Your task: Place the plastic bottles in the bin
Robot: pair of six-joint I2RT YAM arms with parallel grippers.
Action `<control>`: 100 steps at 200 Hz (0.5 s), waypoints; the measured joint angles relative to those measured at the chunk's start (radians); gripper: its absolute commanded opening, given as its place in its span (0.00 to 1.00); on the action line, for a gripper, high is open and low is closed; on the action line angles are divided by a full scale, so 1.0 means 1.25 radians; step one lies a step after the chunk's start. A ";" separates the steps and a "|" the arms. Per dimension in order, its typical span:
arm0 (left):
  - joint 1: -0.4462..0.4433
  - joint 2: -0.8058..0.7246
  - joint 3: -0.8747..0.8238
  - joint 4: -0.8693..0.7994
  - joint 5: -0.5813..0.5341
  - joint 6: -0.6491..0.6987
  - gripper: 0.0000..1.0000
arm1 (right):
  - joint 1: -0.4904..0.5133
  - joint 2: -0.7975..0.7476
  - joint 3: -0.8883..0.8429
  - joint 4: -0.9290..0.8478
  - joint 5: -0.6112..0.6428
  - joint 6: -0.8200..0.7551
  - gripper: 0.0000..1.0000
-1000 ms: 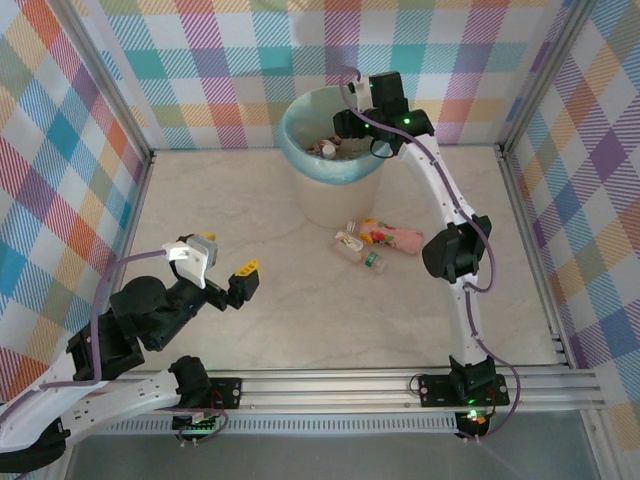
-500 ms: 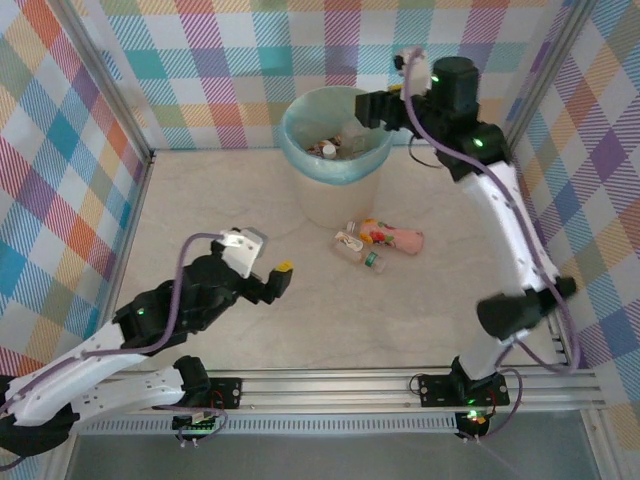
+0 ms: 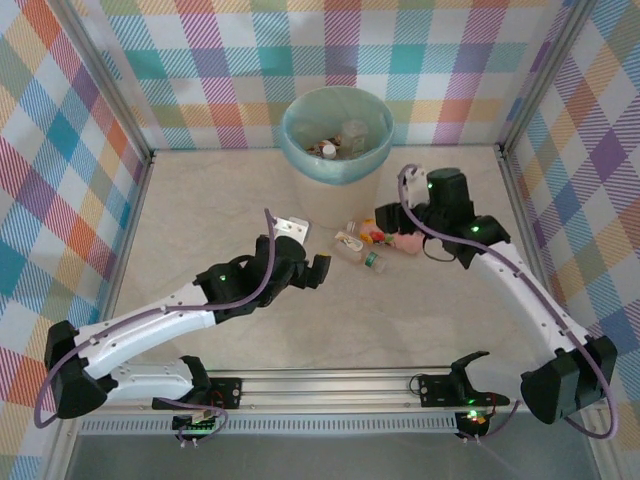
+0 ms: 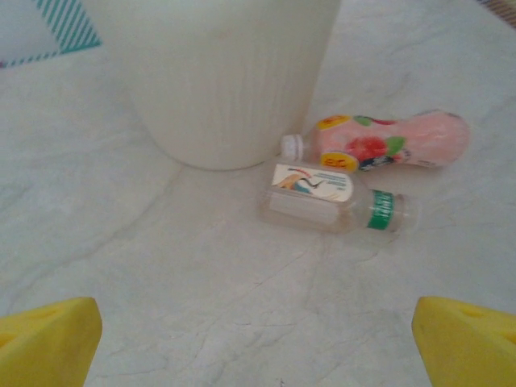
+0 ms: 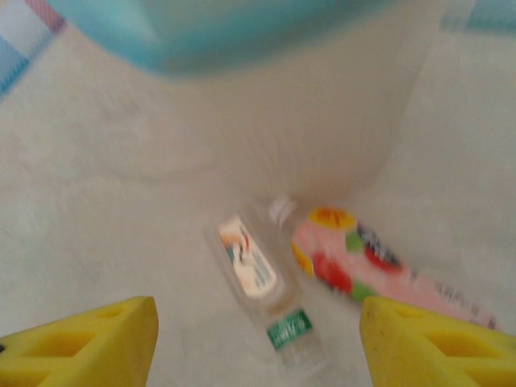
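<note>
The cream-white bin (image 3: 336, 196) with its teal bag rim (image 3: 300, 150) stands at the back centre, holding several bottles (image 3: 330, 148). Two bottles lie on the table just in front of it. One is a pink bottle (image 3: 408, 242) (image 4: 403, 141) (image 5: 363, 262). The other is a clear bottle (image 3: 356, 249) (image 4: 318, 197) (image 5: 258, 278) with a white label and green band. My left gripper (image 3: 318, 271) (image 4: 258, 347) is open, well above the table and short of the clear bottle. My right gripper (image 3: 390, 219) (image 5: 258, 343) is open above both bottles, right beside the bin.
The bin's wall (image 4: 226, 81) (image 5: 322, 121) stands close behind the two bottles. Checked walls and metal rails (image 3: 520, 230) enclose the marbled table (image 3: 220, 200). Free room lies to the left and in front.
The right arm swung from above the bin to above the two lying bottles. The left arm stretched forward and right toward those bottles.
</note>
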 measured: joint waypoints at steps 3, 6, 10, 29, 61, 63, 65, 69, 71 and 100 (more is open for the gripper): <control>0.007 0.005 0.000 0.000 0.000 -0.011 0.99 | 0.000 0.004 -0.011 0.000 -0.002 0.002 0.69; 0.012 0.007 0.000 -0.001 0.000 -0.020 0.99 | 0.000 0.005 -0.020 0.001 -0.004 0.002 0.69; 0.020 0.011 0.000 -0.002 -0.001 -0.033 0.99 | 0.000 0.012 -0.035 0.003 -0.007 0.003 0.69; 0.051 0.016 0.000 -0.004 -0.003 -0.088 0.99 | 0.000 0.049 -0.097 0.030 -0.028 0.016 0.69; 0.073 0.014 -0.006 -0.002 0.002 -0.151 1.00 | 0.001 0.156 -0.162 0.094 -0.043 0.027 0.72; 0.074 0.013 -0.008 -0.002 0.002 -0.154 1.00 | 0.001 0.166 -0.162 0.096 -0.043 0.027 0.72; 0.074 0.013 -0.009 -0.002 0.002 -0.156 1.00 | 0.001 0.174 -0.161 0.099 -0.044 0.027 0.72; 0.075 0.011 -0.012 -0.002 0.004 -0.161 1.00 | 0.001 0.189 -0.161 0.106 -0.045 0.027 0.72; 0.075 0.010 -0.013 -0.003 0.004 -0.163 1.00 | 0.001 0.198 -0.161 0.109 -0.045 0.027 0.72; 0.081 -0.011 -0.035 -0.008 0.004 -0.184 1.00 | 0.001 0.296 -0.137 0.133 -0.049 0.023 0.73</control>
